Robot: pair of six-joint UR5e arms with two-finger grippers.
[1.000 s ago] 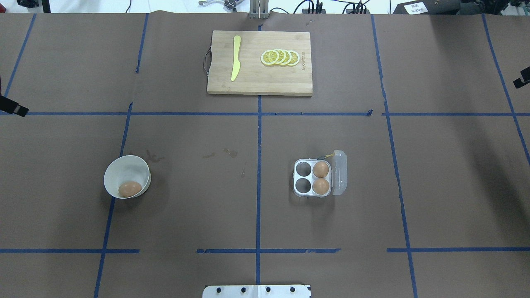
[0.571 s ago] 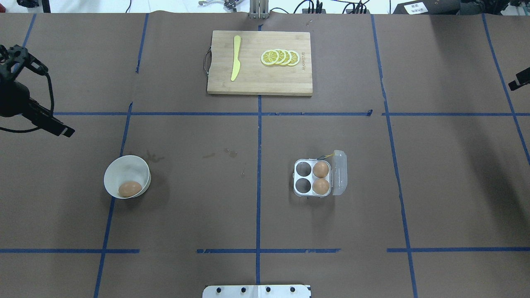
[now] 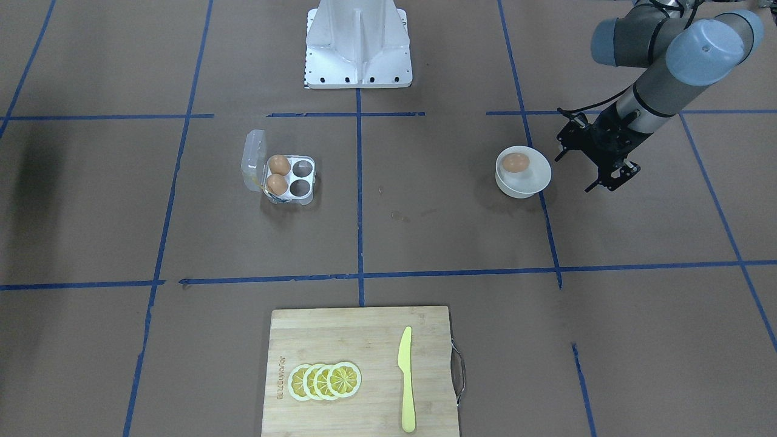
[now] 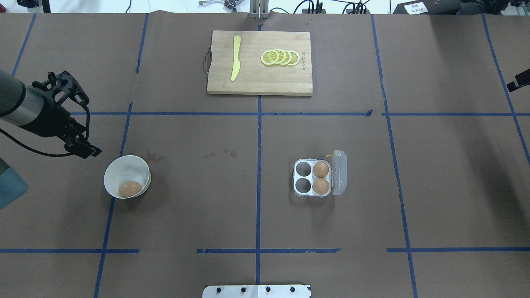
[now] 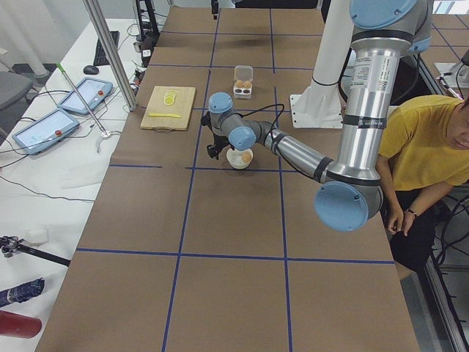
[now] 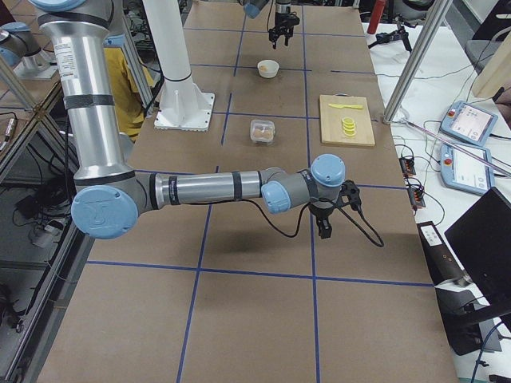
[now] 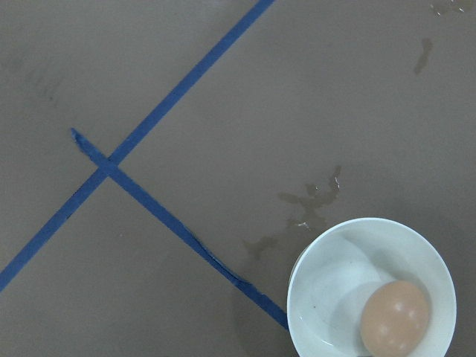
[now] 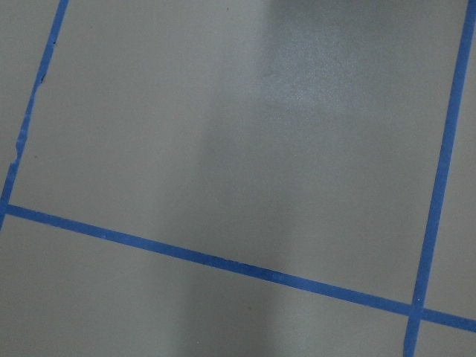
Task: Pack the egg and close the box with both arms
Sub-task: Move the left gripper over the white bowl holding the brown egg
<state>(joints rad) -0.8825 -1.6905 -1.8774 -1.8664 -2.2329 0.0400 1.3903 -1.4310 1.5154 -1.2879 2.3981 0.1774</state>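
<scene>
The egg (image 4: 129, 189) to be packed is lying in the white bowl (image 4: 120, 165), well apart from the box (image 4: 299, 191), which is set on the far side of the table's centre line. The clear lid (image 4: 339, 173) is folded open on the side away from the bowl. Two other eggs fill the cups next to the hinge, so the two empty cups (image 4: 303, 178) face the bowl; this probably leaves a free path for an egg carried over from there.

The left gripper (image 4: 89, 124) is held above the table just beside the bowl, with its jaws spread and nothing between them, presumably ready to close on the egg. In the left wrist view the bowl and egg are seen only in the lower corner, so the gripper is judged not yet centred over them. Of the right gripper (image 6: 323, 222) only a sliver is caught at the overhead edge (its jaw state cannot be told).

Compared with the overhead view a moment ago, the left gripper has been brought in from the table's edge towards the bowl. The egg, bowl and box are unmoved.
</scene>
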